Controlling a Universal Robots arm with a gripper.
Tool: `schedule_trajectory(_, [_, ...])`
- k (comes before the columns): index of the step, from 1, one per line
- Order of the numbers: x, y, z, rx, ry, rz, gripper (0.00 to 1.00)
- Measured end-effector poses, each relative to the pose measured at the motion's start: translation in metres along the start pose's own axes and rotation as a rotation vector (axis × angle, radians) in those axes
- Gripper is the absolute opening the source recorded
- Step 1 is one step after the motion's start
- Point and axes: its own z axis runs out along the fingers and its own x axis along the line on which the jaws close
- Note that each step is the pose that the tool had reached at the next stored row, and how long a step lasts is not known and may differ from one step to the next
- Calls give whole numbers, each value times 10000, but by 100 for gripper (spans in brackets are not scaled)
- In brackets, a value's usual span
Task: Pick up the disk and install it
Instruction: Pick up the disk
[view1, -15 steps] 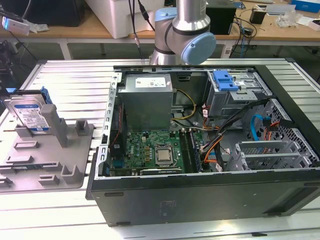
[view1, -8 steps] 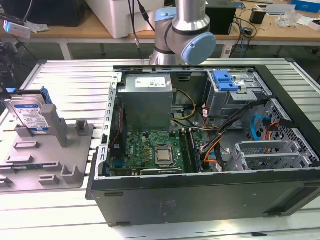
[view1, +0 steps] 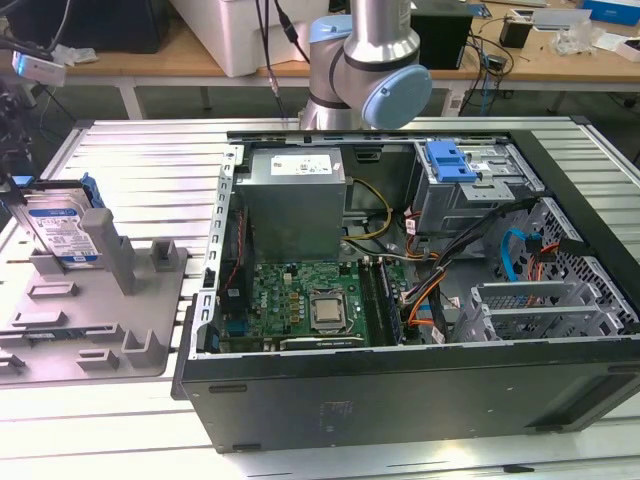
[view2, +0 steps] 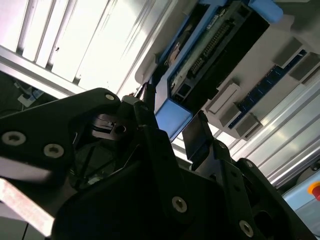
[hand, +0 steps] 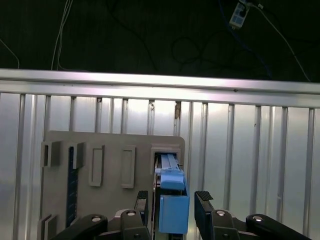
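My gripper (hand: 172, 199) straddles the disk (view1: 62, 232). The fingers (hand: 202, 200) are apart with the blue carrier edge between them, and it is not visibly pinched. In the exterior view the disk stands on edge in the grey holder (view1: 120, 345), at 9 o'clock from the open computer case (view1: 400, 410). A good grip, I judge, means centring the carrier between both pads, square to its flat sides, and closing evenly so it cannot twist in its slot. The label faces roughly 5 o'clock. The long axis seems near upright, tipped toward 11 o'clock.
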Motion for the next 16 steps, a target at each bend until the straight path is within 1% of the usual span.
schedule_trajectory(9, [-4, 5, 86, 21, 1, -3, 49])
schedule_trajectory(10, [-5, 7, 124, 38, 2, -6, 49])
schedule_trajectory(12, [-7, 7, 156, 59, 5, -12, 49])
schedule_trajectory(16, [-9, 6, 173, 64, 50, -107, 49])
